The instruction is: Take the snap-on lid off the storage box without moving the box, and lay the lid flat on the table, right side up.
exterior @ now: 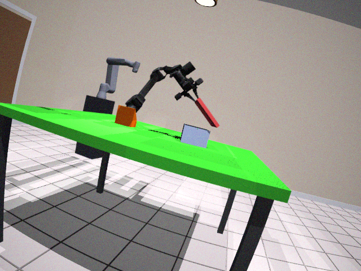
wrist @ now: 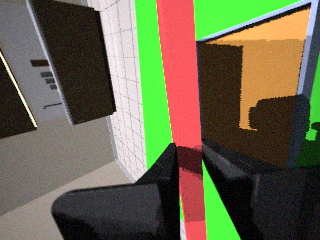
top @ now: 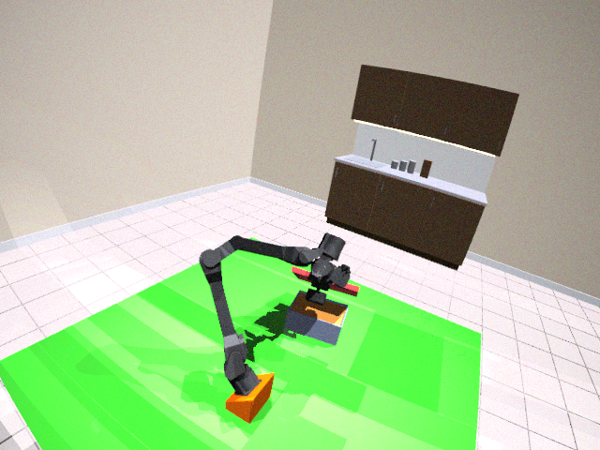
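Observation:
The red lid (top: 348, 289) (exterior: 207, 112) (wrist: 182, 75) is off the box and in the air, tilted steeply on edge, its lower end pointing down and away from the arm. My gripper (exterior: 196, 99) (wrist: 187, 146) is shut on the lid near its upper edge. In the top view the fingers' grip is hidden behind the arm. The blue-grey storage box (top: 312, 327) (exterior: 194, 135) (wrist: 306, 55) stands upright and open on the table, its orange inside showing. The lid hangs above the box's far side, clear of it in the exterior view.
The green table (top: 407, 358) (exterior: 163, 157) carries the box and the arm's orange base (top: 251, 400) (exterior: 126, 116). The table's far edge lies beyond the lid. A grey arm on a dark pedestal (exterior: 97, 105) stands behind the table. A kitchen unit (top: 402, 213) is farther off.

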Action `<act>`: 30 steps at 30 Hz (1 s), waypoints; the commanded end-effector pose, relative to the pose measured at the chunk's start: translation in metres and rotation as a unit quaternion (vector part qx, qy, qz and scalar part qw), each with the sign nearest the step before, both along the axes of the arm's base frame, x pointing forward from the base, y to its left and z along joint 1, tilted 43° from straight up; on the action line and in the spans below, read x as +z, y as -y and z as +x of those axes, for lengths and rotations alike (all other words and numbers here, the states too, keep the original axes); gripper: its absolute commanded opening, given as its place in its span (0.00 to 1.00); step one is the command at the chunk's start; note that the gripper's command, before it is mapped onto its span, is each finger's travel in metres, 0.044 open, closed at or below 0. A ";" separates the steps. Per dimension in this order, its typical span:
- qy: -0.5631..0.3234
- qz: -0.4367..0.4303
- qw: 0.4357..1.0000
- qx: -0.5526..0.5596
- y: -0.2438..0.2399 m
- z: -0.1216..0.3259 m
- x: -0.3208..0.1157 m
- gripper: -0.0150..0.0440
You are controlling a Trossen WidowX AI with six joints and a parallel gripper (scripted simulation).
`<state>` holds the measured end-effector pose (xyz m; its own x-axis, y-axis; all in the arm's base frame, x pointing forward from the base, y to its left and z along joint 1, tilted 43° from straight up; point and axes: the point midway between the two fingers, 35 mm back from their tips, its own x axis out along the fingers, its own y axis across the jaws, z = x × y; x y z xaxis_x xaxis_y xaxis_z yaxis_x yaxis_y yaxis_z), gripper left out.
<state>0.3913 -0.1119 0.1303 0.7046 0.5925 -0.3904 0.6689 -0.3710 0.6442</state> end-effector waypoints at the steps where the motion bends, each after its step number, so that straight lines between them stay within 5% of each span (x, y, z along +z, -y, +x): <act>1: 0.001 0.001 1.000 0.000 -0.007 -0.004 0.003 0.25; 30: 0.000 0.003 1.000 0.000 -0.047 -0.025 0.040 0.25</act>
